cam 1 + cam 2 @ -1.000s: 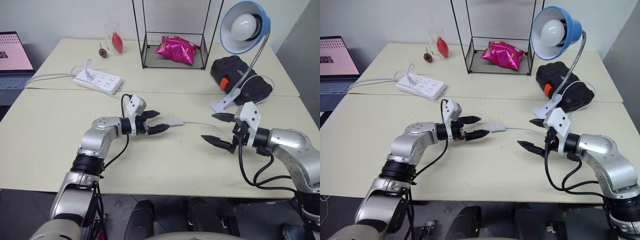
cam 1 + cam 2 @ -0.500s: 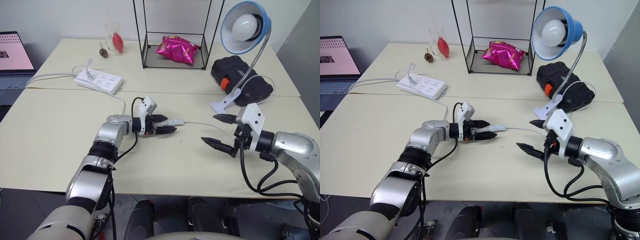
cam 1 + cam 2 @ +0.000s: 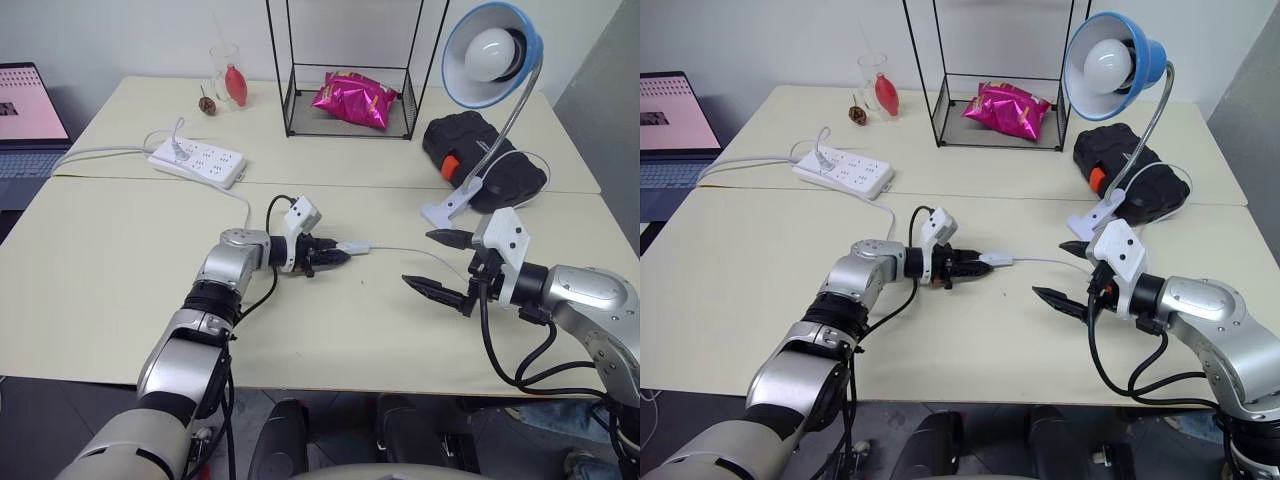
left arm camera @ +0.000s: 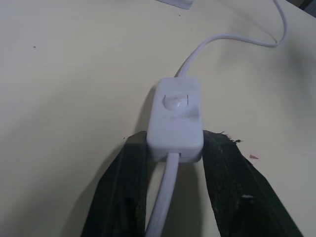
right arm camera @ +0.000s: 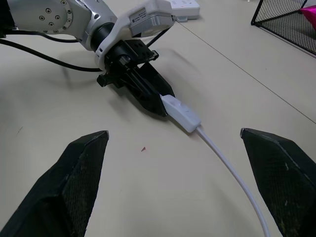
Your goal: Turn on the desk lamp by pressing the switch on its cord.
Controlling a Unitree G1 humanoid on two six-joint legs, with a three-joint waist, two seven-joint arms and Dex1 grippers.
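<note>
White switch (image 4: 176,118) pinched at its end by left gripper (image 3: 335,256), right gripper (image 3: 437,262) spread wide nearby

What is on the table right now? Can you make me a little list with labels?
left gripper: shut on the switch, gripping its end
right gripper: open, holding nothing
switch button: facing up, not covered
cord: lies on the table toward the right gripper
desk lamp: bulb not lit
power strip: back left
pink bag: inside the wire rack
</note>
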